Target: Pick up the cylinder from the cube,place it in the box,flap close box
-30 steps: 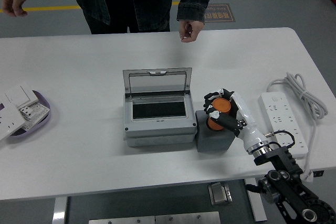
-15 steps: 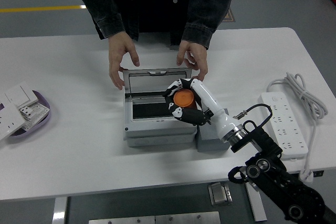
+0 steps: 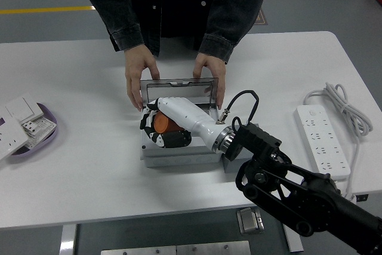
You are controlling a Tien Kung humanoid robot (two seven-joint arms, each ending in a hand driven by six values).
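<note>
Over the open box (image 3: 179, 147) — right hand (image 3: 160, 128) fingers curled around the orange cylinder (image 3: 162, 124) | lifted off cube — not yet released | lid (image 3: 178, 89) unclosed, person's hands (image 3: 138, 73) steadying it

Hidden and cut-off parts on the table

The right hand (image 3: 164, 125) covered most of the box (image 3: 177, 147) opening and part of the orange cylinder (image 3: 162, 124). The cube (image 3: 231, 163) was almost all behind the arm. The picture's top edge cut off the person (image 3: 173, 4), and the left edge cut the white switch plates (image 3: 13, 125).
</note>
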